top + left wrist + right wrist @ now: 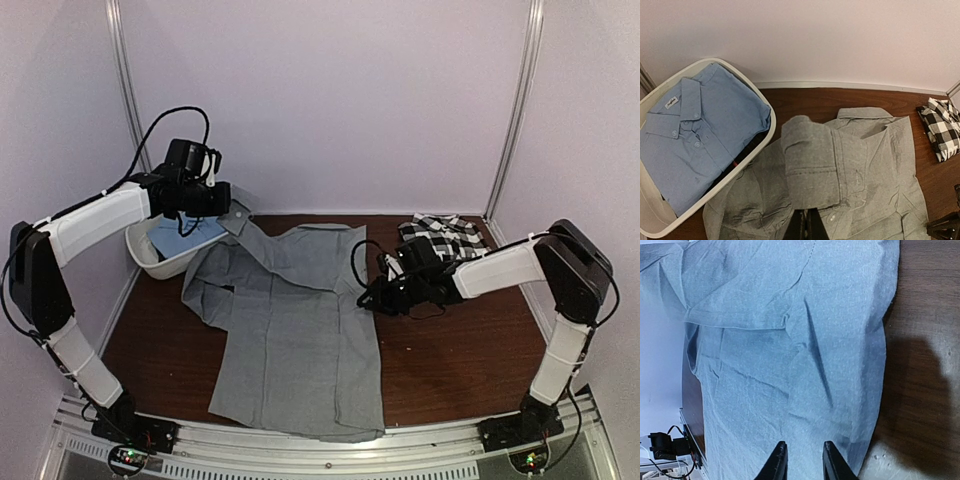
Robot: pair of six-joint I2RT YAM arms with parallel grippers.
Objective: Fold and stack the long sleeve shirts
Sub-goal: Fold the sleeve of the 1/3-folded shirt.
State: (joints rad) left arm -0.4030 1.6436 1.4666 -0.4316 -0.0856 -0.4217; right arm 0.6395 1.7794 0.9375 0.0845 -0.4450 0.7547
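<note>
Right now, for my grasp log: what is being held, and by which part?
The left fingers pinch the grey shirt by its sleeve cuff; the right fingers are only partly open, holding nothing.

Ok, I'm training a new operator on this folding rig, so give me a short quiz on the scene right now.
1. True or false: the light blue shirt lies folded in the white tub.
2. What does the left gripper hold? A a sleeve of the grey shirt, B the tub's rim, C nothing.
3. Fill in: the checked shirt lies at the table's far ___ corner.
Key: 1 true; 2 A; 3 right.
</note>
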